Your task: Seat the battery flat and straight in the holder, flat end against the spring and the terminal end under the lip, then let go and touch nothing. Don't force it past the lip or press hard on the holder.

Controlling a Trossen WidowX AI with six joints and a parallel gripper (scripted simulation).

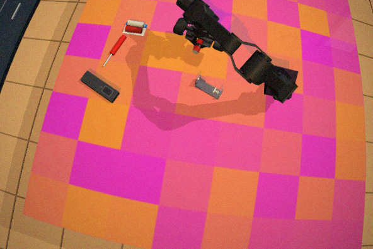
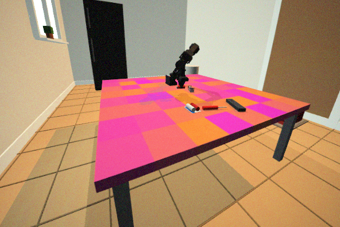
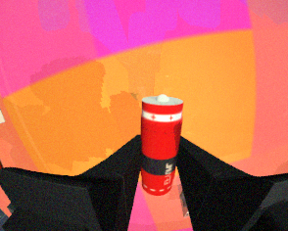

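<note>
Our hand [image 1: 200,40] [image 2: 181,86] [image 3: 158,140] grips the red battery [image 1: 197,47] [image 2: 180,87] [image 3: 161,147] — turned crooked, it could hit the lip of the holder [image 1: 208,88] [image 2: 191,89] beside us.

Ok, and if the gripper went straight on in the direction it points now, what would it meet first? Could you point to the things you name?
Probably the table top [image 1: 189,177] [image 2: 129,141]: the gripper [image 3: 158,140] points down at it, clamped on the battery [image 1: 196,47] [image 3: 161,137]. The remaining gap is hard to judge.

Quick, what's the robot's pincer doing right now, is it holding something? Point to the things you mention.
Pincer [image 1: 201,41] [image 2: 181,86] [image 3: 158,140]: closed on the red battery [image 1: 197,46] [image 2: 179,87] [image 3: 161,137], with a finger on each side.
</note>
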